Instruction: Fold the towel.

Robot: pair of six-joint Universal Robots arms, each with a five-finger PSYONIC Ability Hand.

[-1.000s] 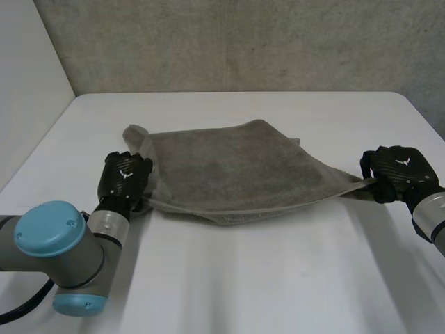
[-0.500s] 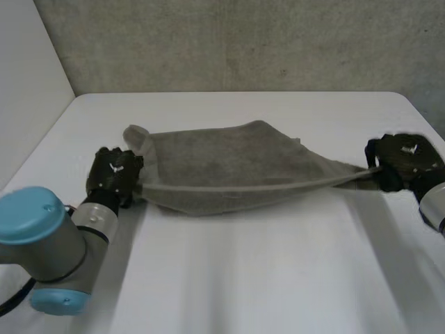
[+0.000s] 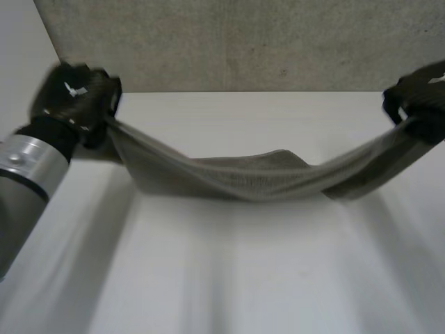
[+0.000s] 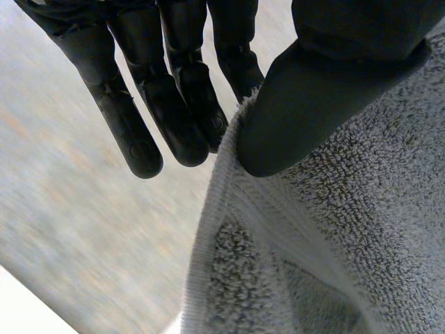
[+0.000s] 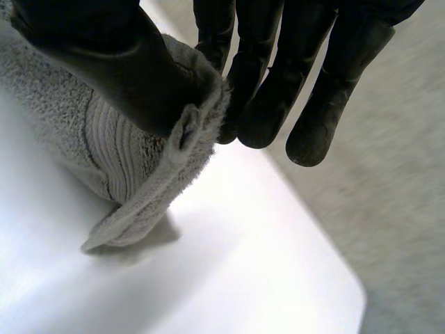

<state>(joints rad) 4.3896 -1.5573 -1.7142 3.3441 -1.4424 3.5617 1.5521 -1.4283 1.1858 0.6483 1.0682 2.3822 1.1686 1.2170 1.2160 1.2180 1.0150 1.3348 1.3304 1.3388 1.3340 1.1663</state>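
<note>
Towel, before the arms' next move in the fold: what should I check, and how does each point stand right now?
1. Grip of the left hand: ok. Its thumb pinches the edge of the towel against the fingers.
2. Grip of the right hand: ok. Its thumb pins a bunched end of the towel against the fingers.
3. Hands level with each other: ok, roughly, in the head view.
4. Towel flat and taut between the hands: not ok. It sags and laps over itself in the middle.
5. Middle of the towel off the table: cannot tell. The sag hangs low over it.
</note>
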